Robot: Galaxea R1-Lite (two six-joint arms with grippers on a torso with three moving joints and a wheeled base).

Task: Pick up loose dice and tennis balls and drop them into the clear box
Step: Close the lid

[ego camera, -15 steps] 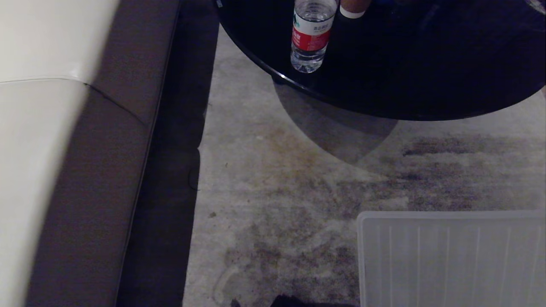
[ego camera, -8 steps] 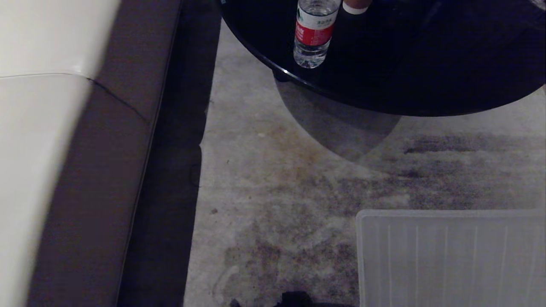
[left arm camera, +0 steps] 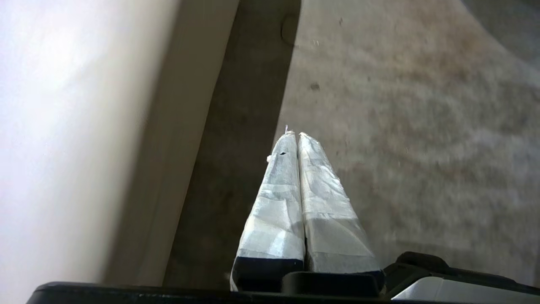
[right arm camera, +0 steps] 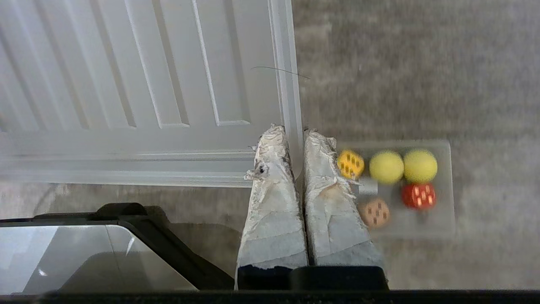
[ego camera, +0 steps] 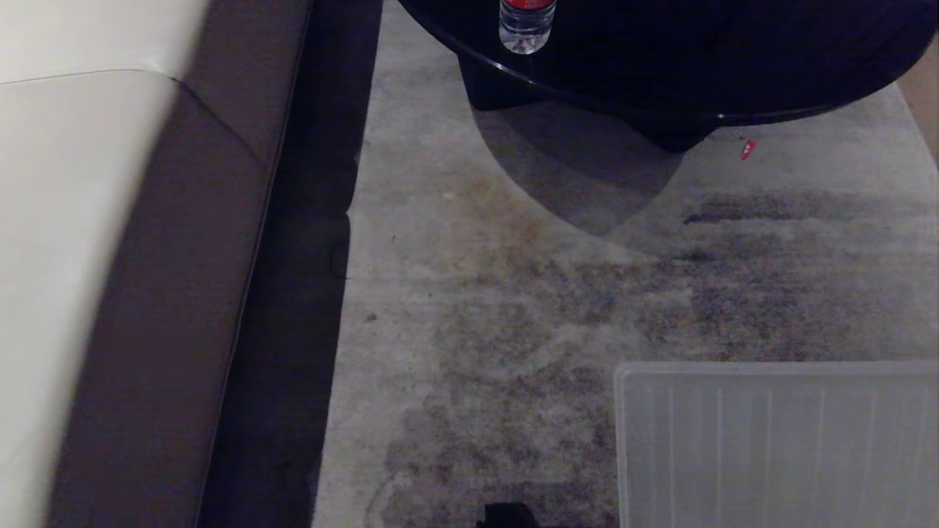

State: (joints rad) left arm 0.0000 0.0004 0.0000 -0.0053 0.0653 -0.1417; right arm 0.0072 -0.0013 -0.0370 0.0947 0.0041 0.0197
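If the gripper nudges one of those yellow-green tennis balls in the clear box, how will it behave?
Likely to roll: the tennis balls are round and lie on the flat bottom of the clear box. The shallow wall and the neighbouring dice would probably stop one soon. The fuzzy surface suggests a decent grip, though a round shape may squirt from an off-centre pinch.

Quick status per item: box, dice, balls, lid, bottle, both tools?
clear box: on carpet, open, partly filled
dice: three, inside box
tennis balls: two, inside box
lid: none in view
bottle: upright on black table
left tool: shut, empty
right tool: shut, empty
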